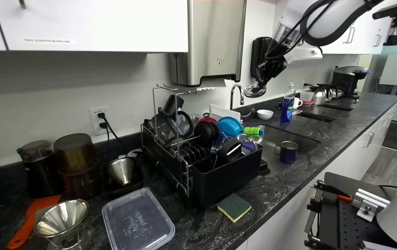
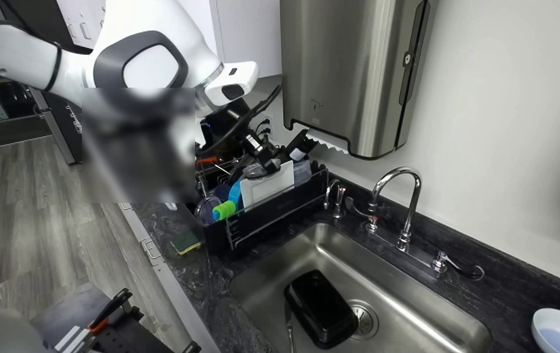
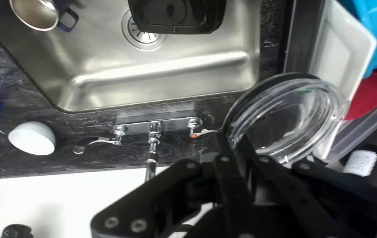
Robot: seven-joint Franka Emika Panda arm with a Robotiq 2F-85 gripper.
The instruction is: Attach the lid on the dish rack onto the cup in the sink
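Closest in the wrist view, the gripper (image 3: pixel 234 142) pinches the edge of the lid (image 3: pixel 284 117), held aloft; lower, a dish (image 3: pixel 343 49) stands in the rack (image 3: pixel 303 41), and a bowl (image 3: pixel 32 138) sits on the desk (image 3: pixel 99 158) near the faucet (image 3: pixel 154 142); deepest, in the sink (image 3: pixel 162 69), the cup (image 3: pixel 36 13) stands mouth up, well apart from the lid, with a box (image 3: pixel 177 16) beside the drain (image 3: pixel 142 35)

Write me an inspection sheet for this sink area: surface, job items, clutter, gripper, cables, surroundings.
Surface: dark marbled counter around a steel sink.
Job items: clear lid, not yet on the cup; cup upright in the sink.
Clutter: loaded dish rack, sponge on the counter, black container in the sink.
Gripper: closed on the lid's rim, lid aloft.
Cables: black cable beside the arm; two plugs in the wall outlet.
Surroundings: towel dispenser, faucet.
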